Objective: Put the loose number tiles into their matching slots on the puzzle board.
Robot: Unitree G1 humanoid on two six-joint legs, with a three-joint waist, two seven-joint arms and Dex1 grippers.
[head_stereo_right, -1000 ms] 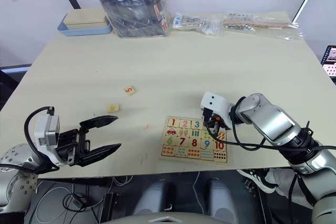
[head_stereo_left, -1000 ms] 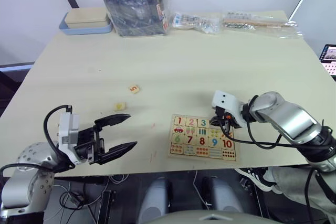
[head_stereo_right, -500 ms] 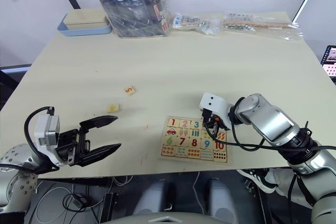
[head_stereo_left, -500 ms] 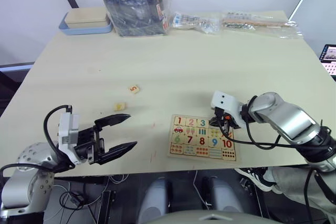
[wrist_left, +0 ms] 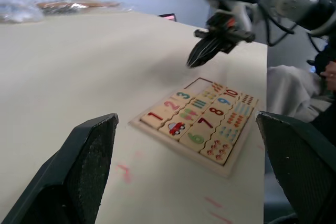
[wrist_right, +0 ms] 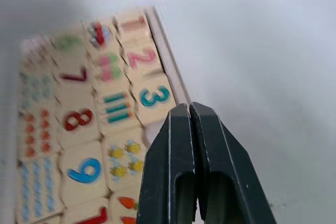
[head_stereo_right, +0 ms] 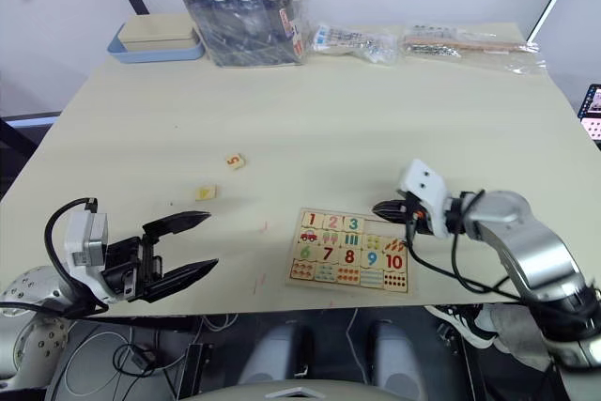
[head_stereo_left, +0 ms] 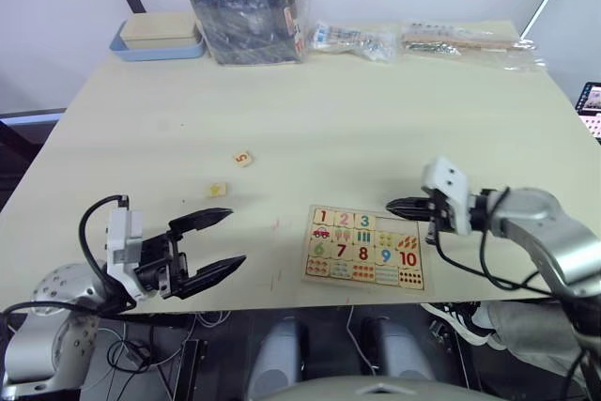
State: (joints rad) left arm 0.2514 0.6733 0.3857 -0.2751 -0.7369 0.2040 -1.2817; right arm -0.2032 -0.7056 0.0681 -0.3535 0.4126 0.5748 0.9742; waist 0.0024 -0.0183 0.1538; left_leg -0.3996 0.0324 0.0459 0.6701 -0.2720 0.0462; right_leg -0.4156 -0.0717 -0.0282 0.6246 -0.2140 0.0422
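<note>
The puzzle board (head_stereo_left: 364, 247) lies near the table's front edge, right of centre. Tiles 1, 2 and 3 sit in its top row, and the slots (wrist_left: 203, 83) at that row's right end look bare. Two loose number tiles lie on the table to the left: an orange 5 (head_stereo_left: 242, 158) and a yellowish one (head_stereo_left: 217, 190) whose digit I cannot read. My right gripper (head_stereo_left: 391, 204) is shut with nothing in it, hovering just over the board's far right corner. My left gripper (head_stereo_left: 235, 237) stands open and empty at the front left, short of both tiles.
At the back stand a blue tray with a beige box (head_stereo_left: 155, 35), a clear bag holding a dark box (head_stereo_left: 252, 7) and two flat plastic bags (head_stereo_left: 352, 39) (head_stereo_left: 470, 39). The table's front edge (head_stereo_left: 282, 305) runs just below the board.
My right gripper has risen a little and turned, and still hovers over the board's far right corner. The left gripper has not moved.
</note>
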